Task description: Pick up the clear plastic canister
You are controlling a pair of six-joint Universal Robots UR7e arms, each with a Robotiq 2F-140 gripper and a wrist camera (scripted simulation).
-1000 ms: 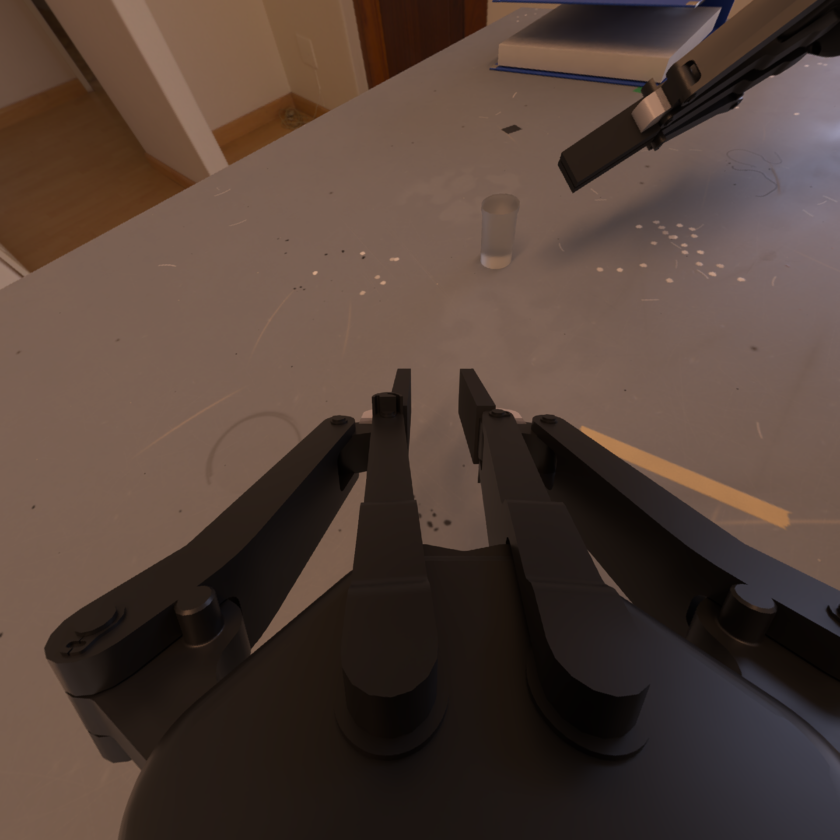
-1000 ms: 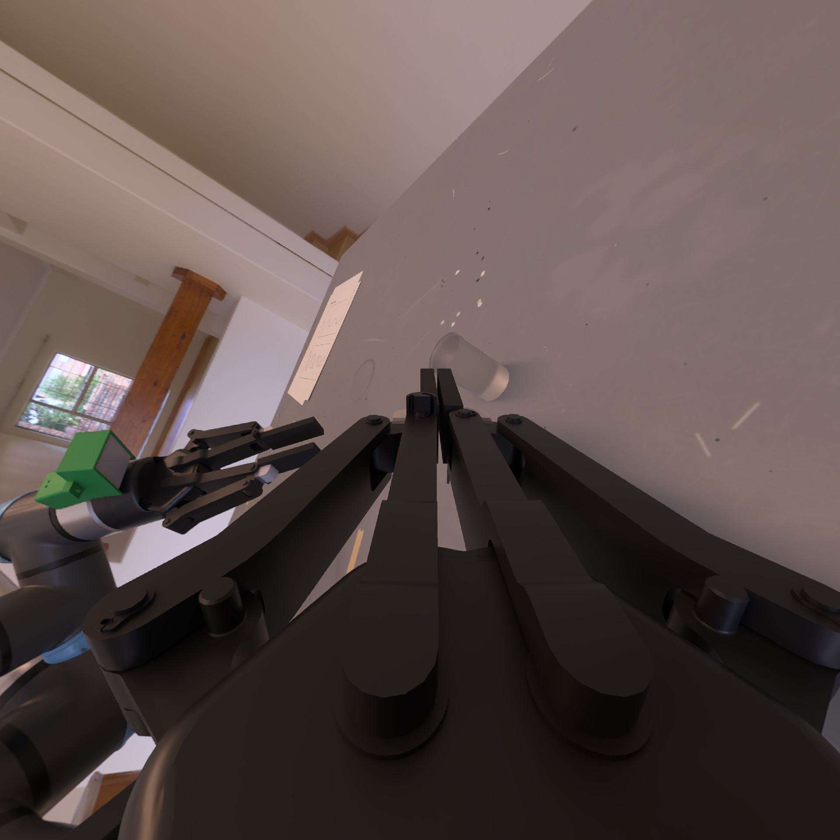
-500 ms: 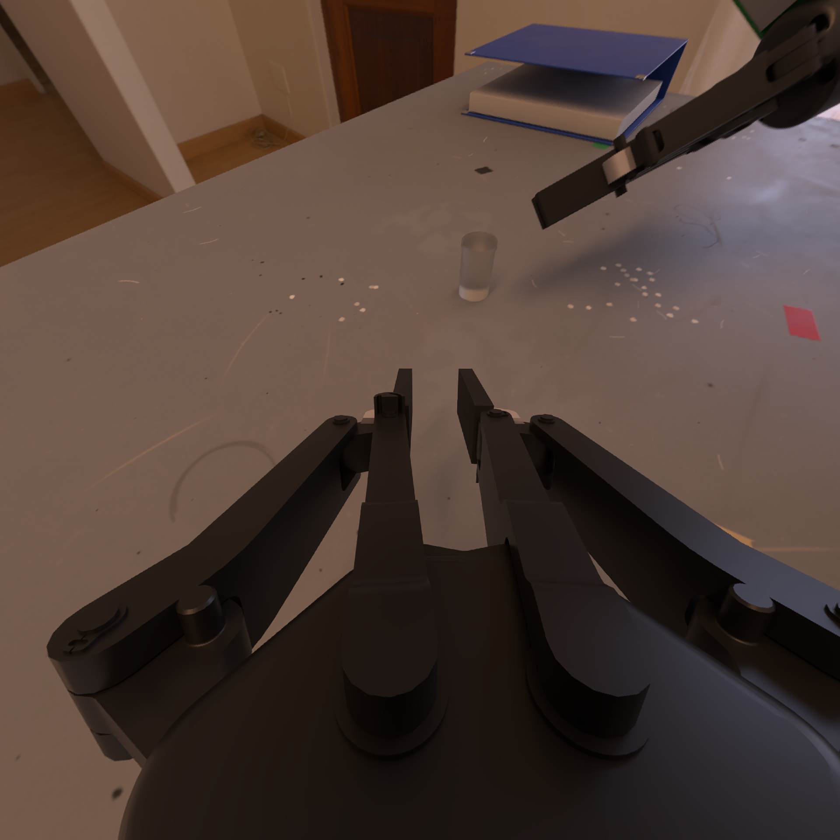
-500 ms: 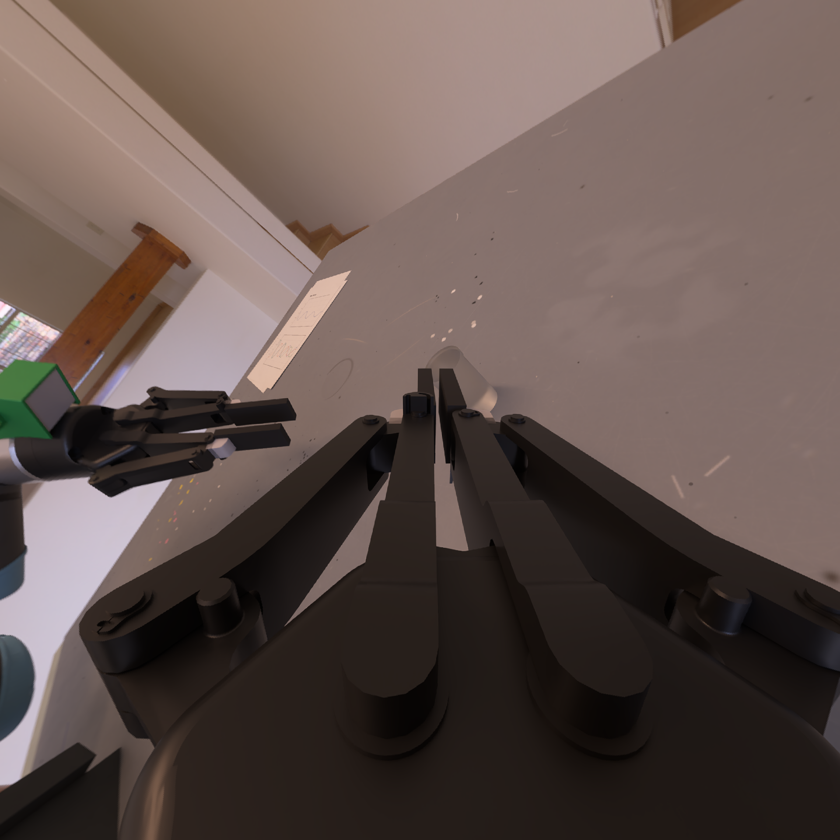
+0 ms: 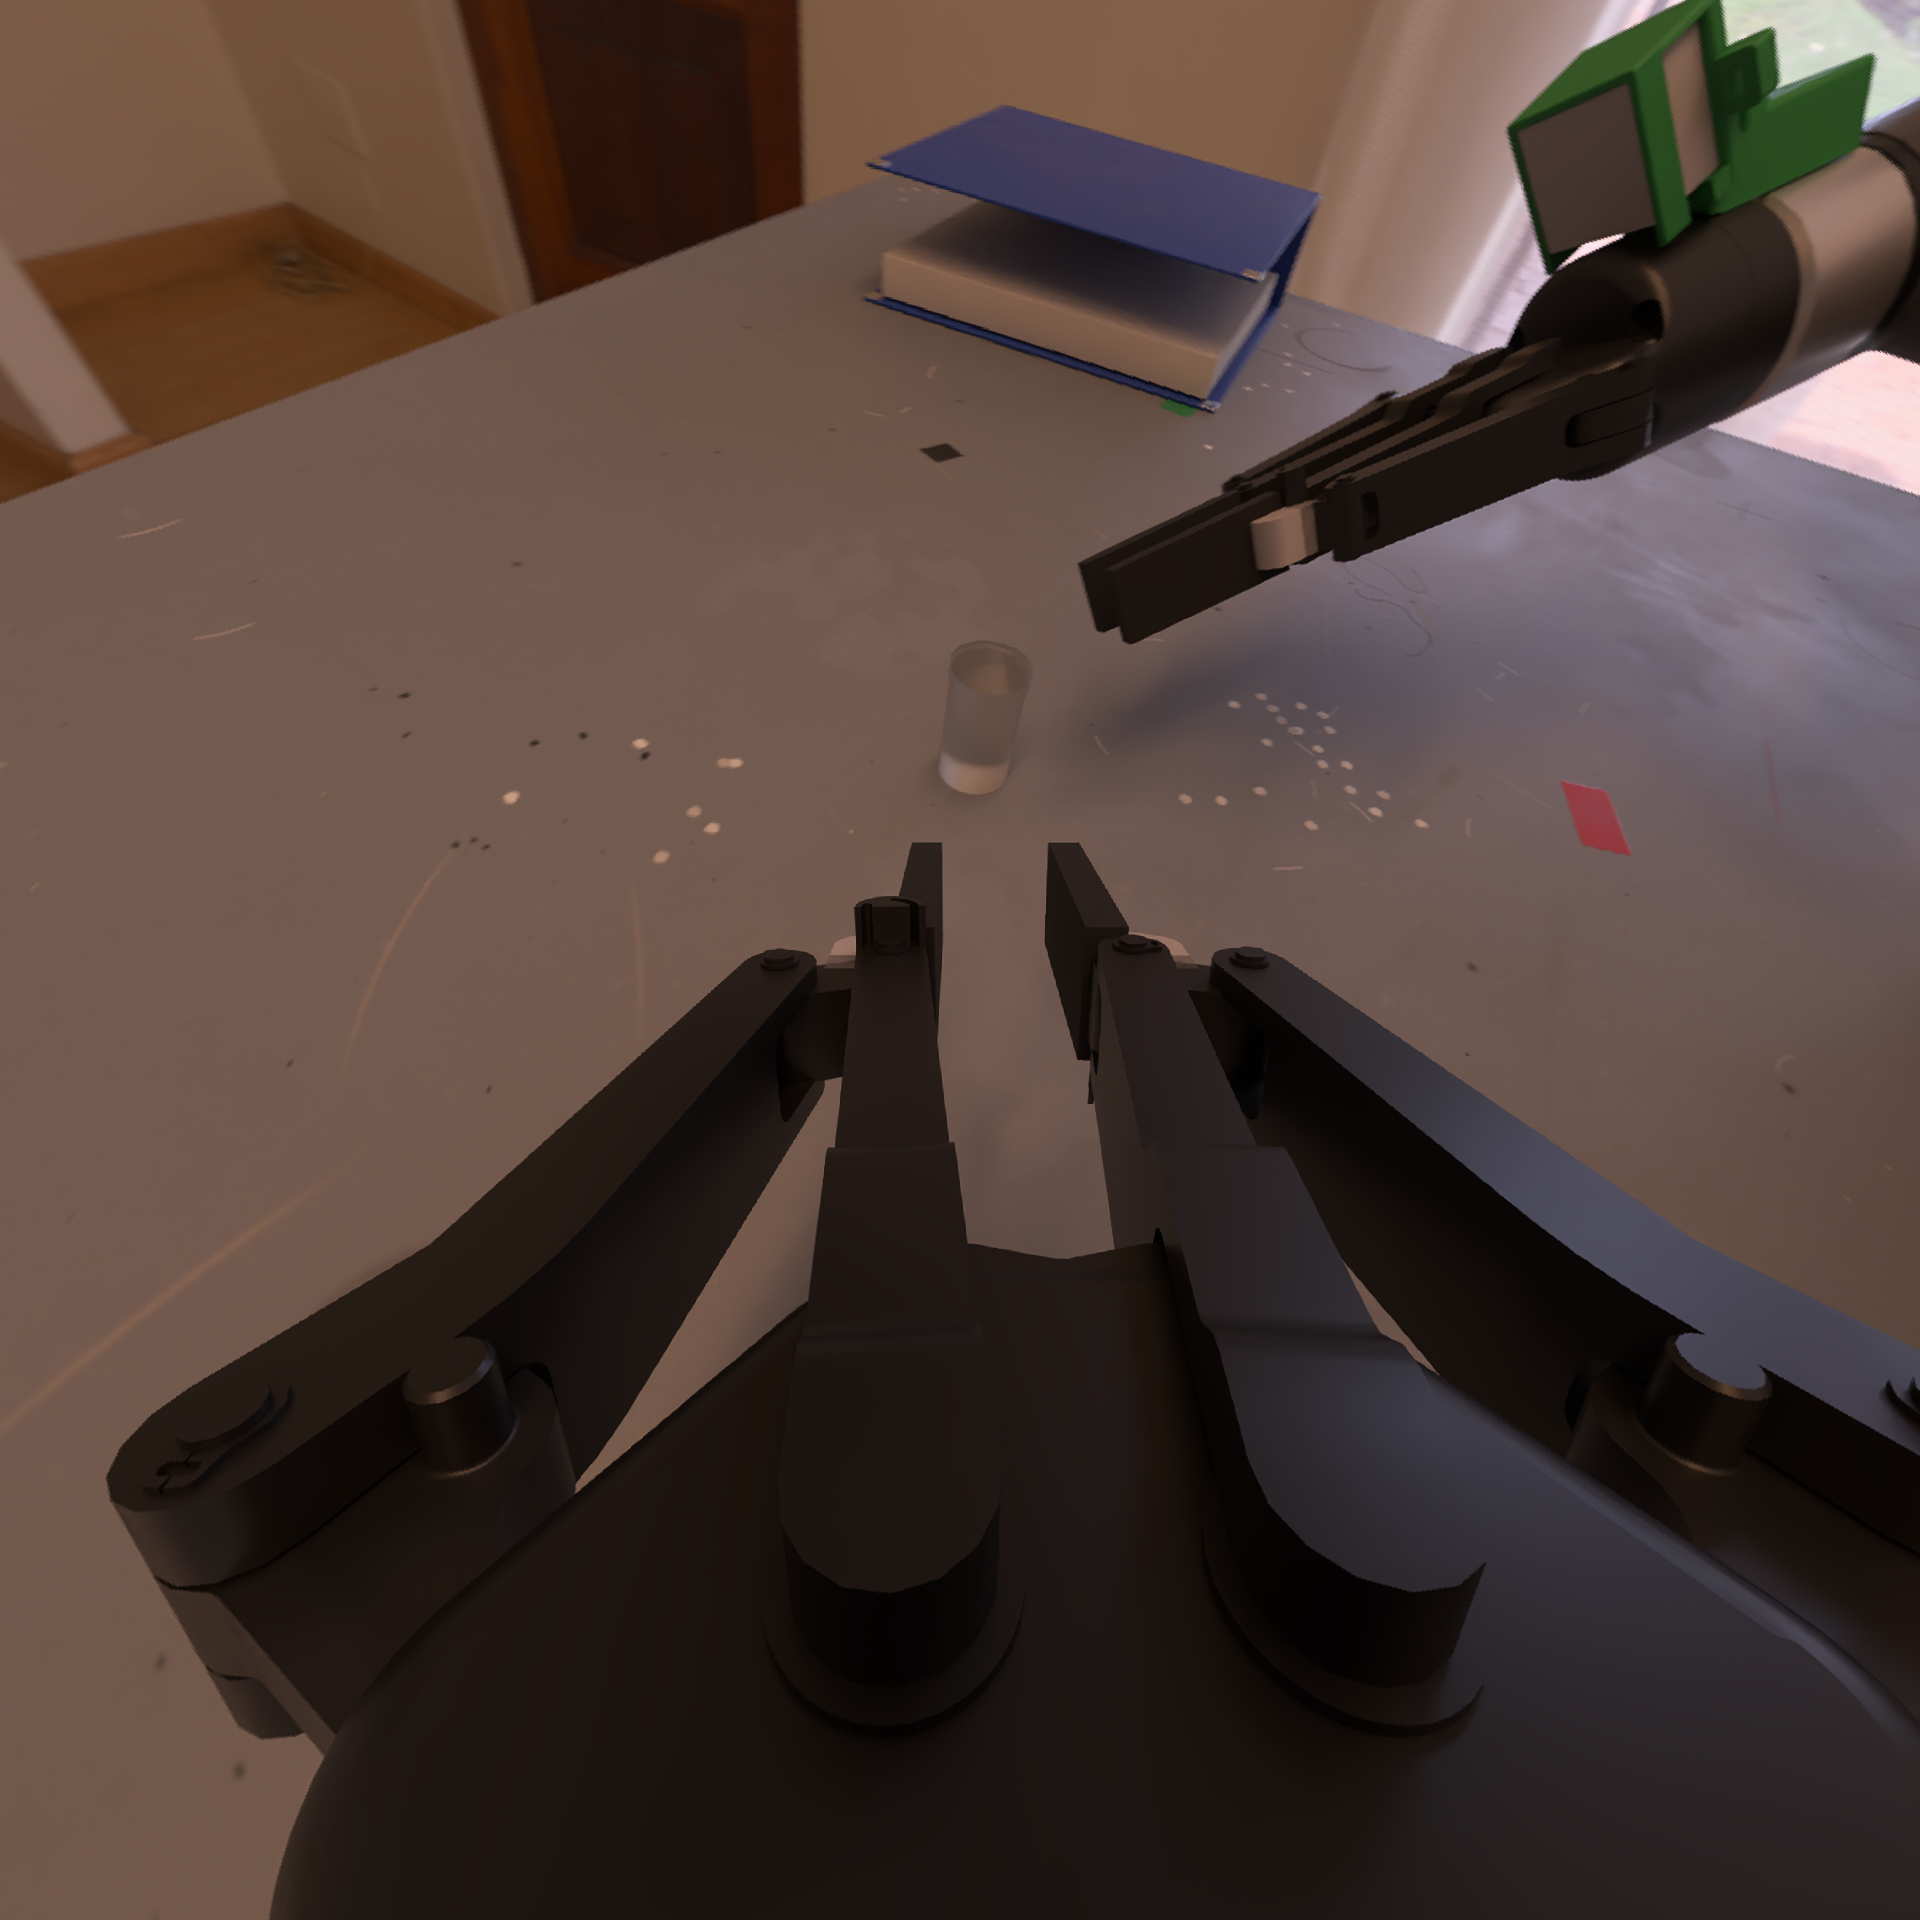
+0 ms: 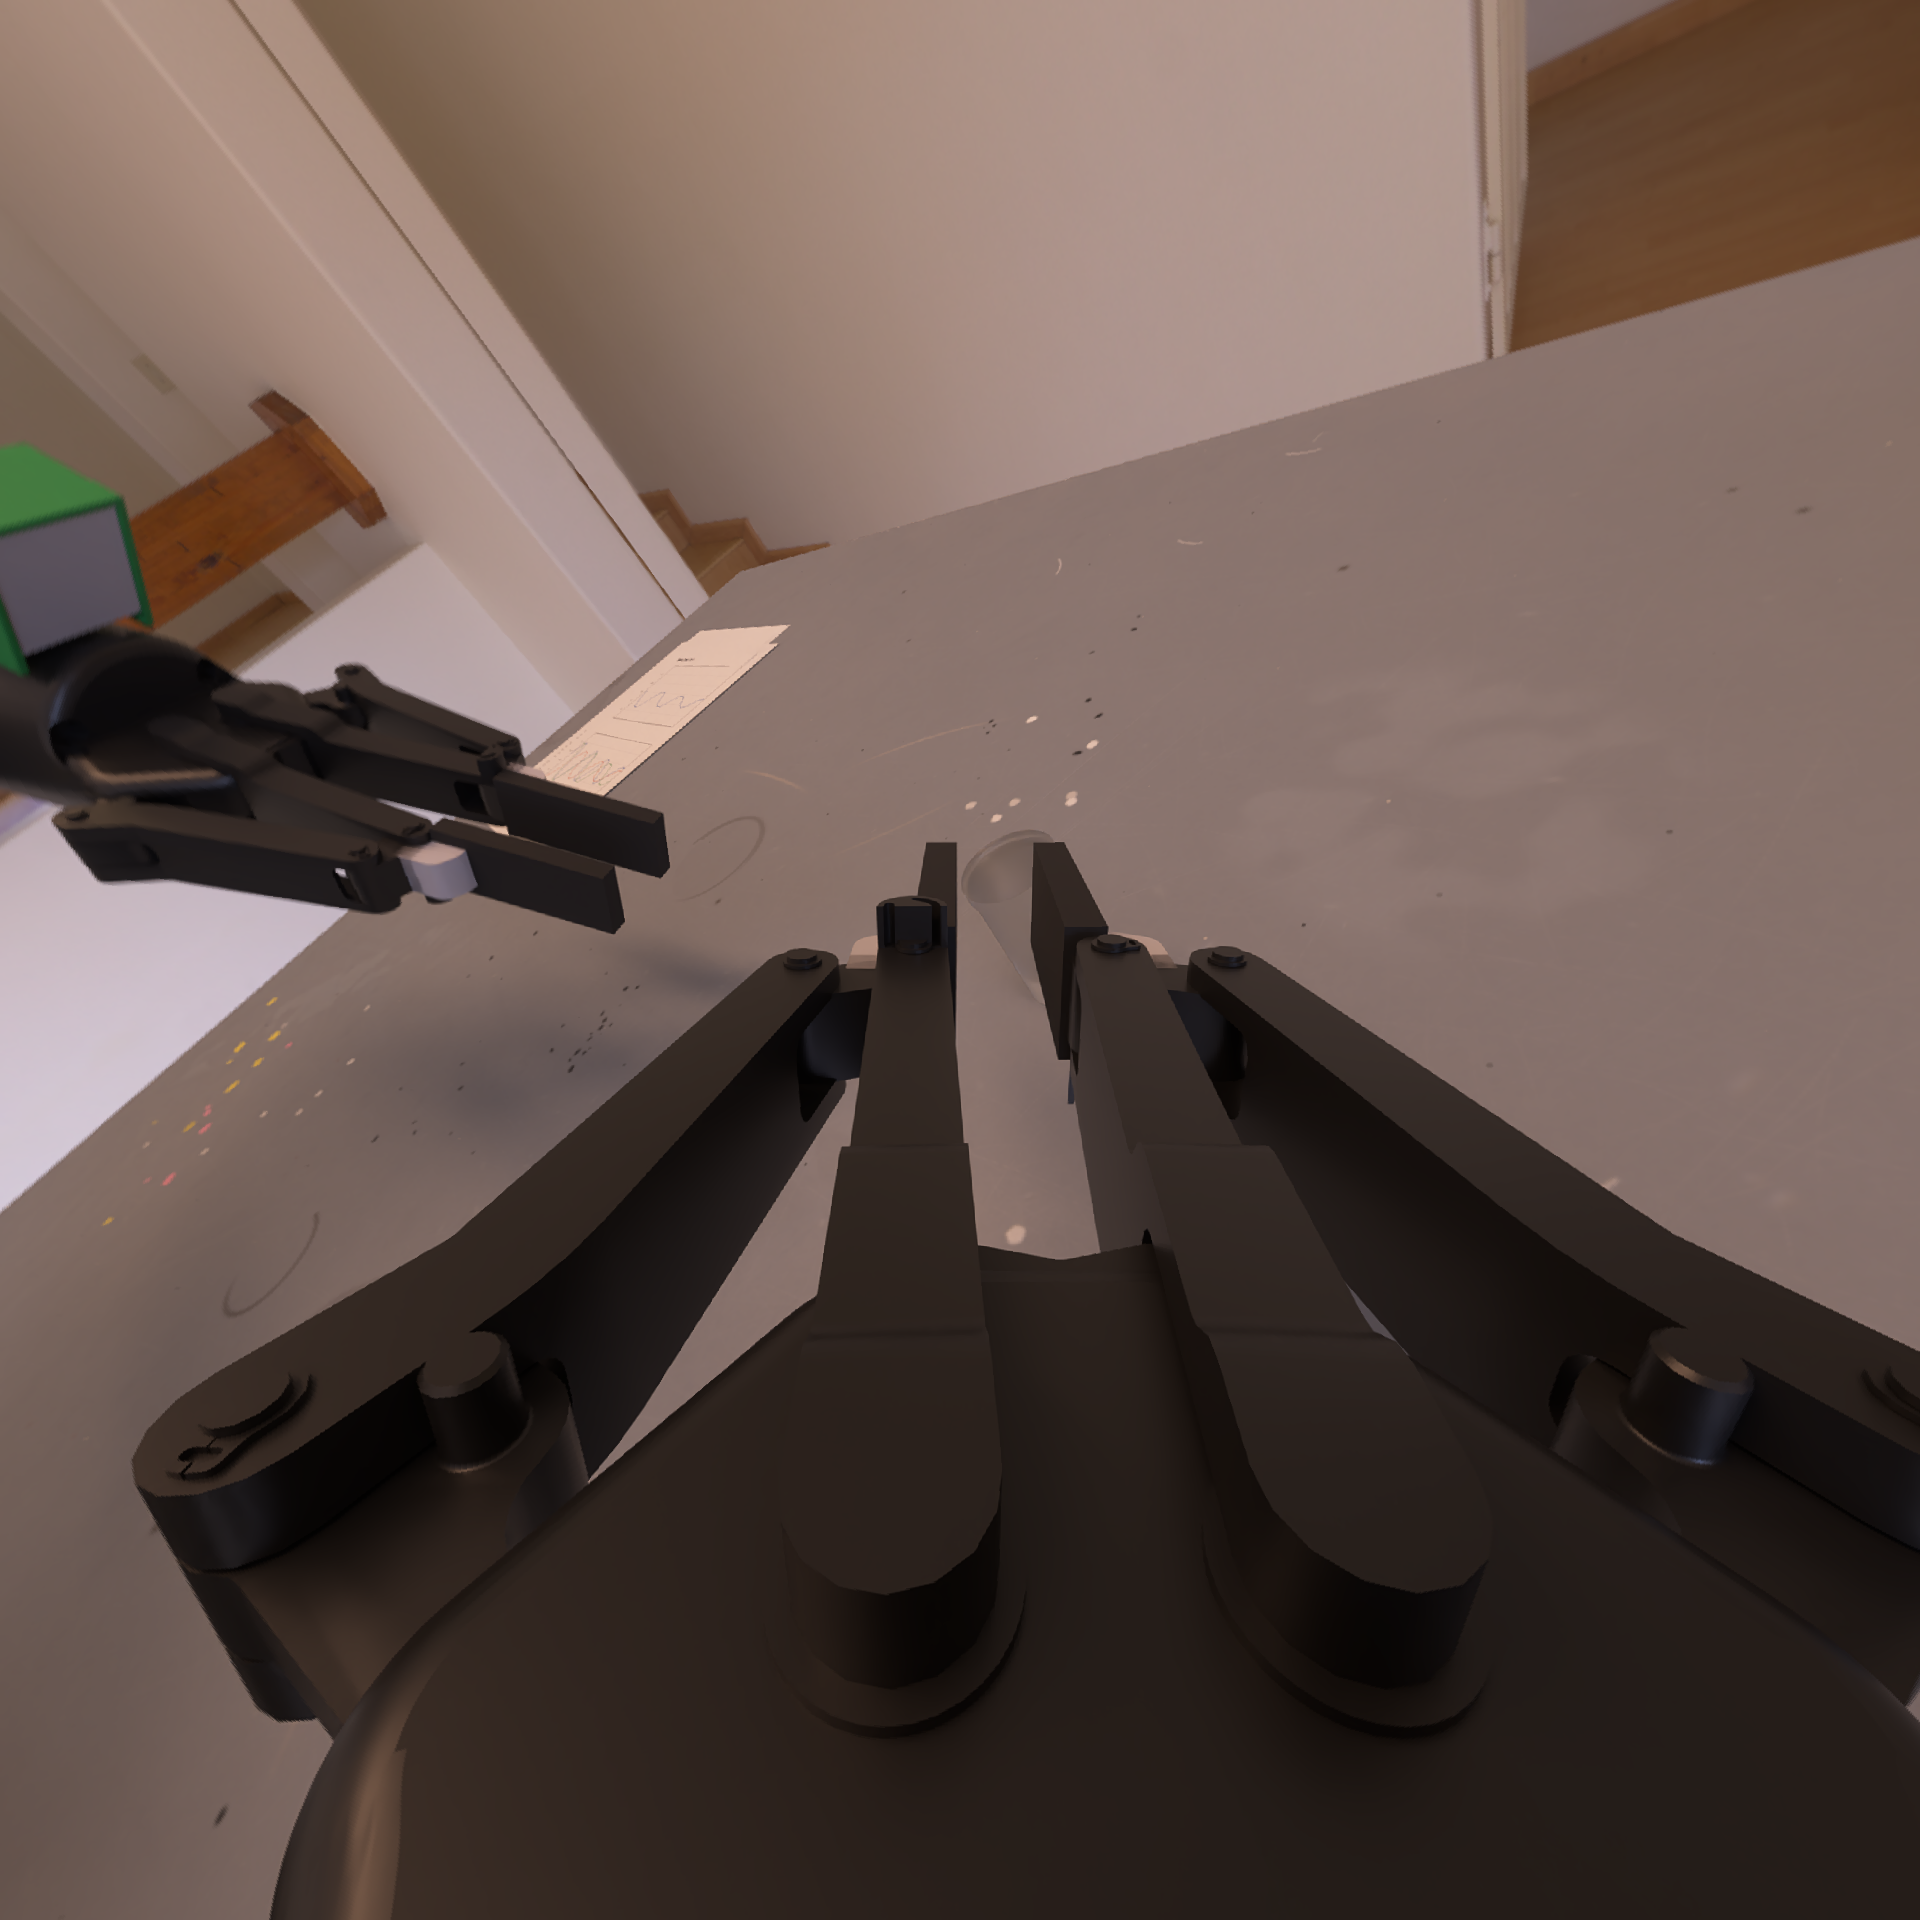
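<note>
The clear plastic canister [image 5: 982,717] stands upright on the grey table [image 5: 416,540], a short way ahead of my left gripper [image 5: 992,883]. That gripper is empty, its jaws a narrow gap apart. My right gripper [image 5: 1107,603] hovers above and to the right of the canister without touching it. In the right wrist view the right gripper [image 6: 992,883] is partly open and empty, and the canister [image 6: 1000,875] shows through the gap, farther off on the table. The left gripper [image 6: 618,868] also shows there at the left, its fingers slightly apart.
A blue binder with a thick block of pages [image 5: 1091,260] lies at the table's far edge. A red patch [image 5: 1595,816] and a small black square [image 5: 940,452] mark the tabletop. A paper sheet [image 6: 665,707] lies near a table edge. A green block [image 5: 1662,125] sits on the right wrist.
My right gripper went from shut to a narrow opening and turned so the canister lines up between its fingers. My left wrist view swung until the canister lies straight ahead. The left jaw gap is unchanged.
</note>
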